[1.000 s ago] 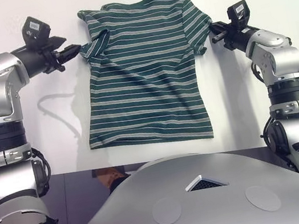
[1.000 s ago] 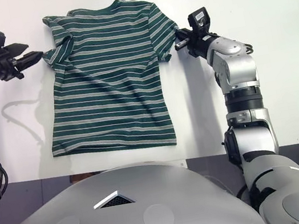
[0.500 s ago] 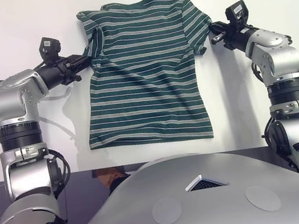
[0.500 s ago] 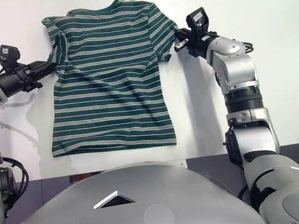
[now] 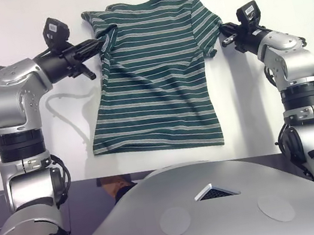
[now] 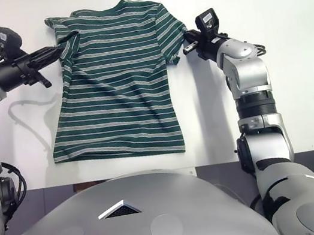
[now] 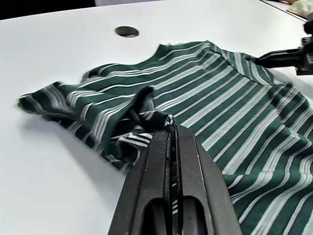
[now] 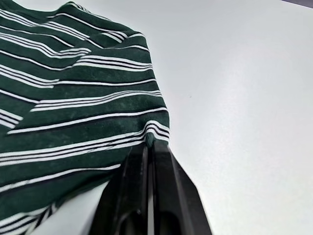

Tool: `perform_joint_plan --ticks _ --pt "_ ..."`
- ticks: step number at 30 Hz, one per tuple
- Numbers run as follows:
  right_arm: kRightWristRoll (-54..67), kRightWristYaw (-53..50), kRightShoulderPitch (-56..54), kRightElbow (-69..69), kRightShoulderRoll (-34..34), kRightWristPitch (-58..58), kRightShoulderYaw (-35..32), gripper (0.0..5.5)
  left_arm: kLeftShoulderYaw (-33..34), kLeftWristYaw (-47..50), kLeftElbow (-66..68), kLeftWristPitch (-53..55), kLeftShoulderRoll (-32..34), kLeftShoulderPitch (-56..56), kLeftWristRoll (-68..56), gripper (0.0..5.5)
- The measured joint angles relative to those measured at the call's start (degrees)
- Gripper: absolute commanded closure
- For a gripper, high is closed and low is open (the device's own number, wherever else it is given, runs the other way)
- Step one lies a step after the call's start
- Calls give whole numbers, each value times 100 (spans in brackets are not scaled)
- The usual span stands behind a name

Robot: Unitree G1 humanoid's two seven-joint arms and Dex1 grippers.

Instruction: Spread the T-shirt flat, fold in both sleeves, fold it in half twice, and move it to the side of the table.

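Left end effector is pinching one sleeve of the T-shirt over the chest, likely folding it in; right end effector is gripping the other sleeve, anchoring it.

Nothing readable is coming through here. One small white sticker is riding on top of the left arm's wrist and a second sticker on the right's, both carrying print too tiny to make out.
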Motion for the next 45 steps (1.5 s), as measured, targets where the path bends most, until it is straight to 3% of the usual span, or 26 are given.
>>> perform_joint_plan --ticks 4,8,10,15,21,29,36,40,45 --pt "4 -30 -17 44 30 -40 -5 550 -833 46 -115 17 -360 -4 179 548" --pt "197 -170 -119 202 207 5 -314 550 -1545 158 478 -498 -435 53 805 461" --pt "341 -175 -171 203 260 50 -530 550 -1632 122 487 -618 -427 55 810 461" --pt "545 -45 -397 -187 301 351 -585 550 -1558 19 432 -755 -372 92 786 461" --pt "570 -29 -651 -905 616 1007 35 550 -864 -114 -129 -750 -133 -131 456 461" --pt "54 -376 -1067 -111 1482 878 871 550 -571 58 232 -792 -226 -447 458 461" --pt "-166 -376 -1103 -77 1749 507 1073 401 -512 186 659 -1131 -396 -483 527 458" --pt "491 539 -426 -2359 1148 633 989 401 -234 251 710 -2031 -372 -326 594 458" --pt "-83 1773 989 -3524 -979 -888 924 399 -304 -710 864 -4238 599 394 1259 397"
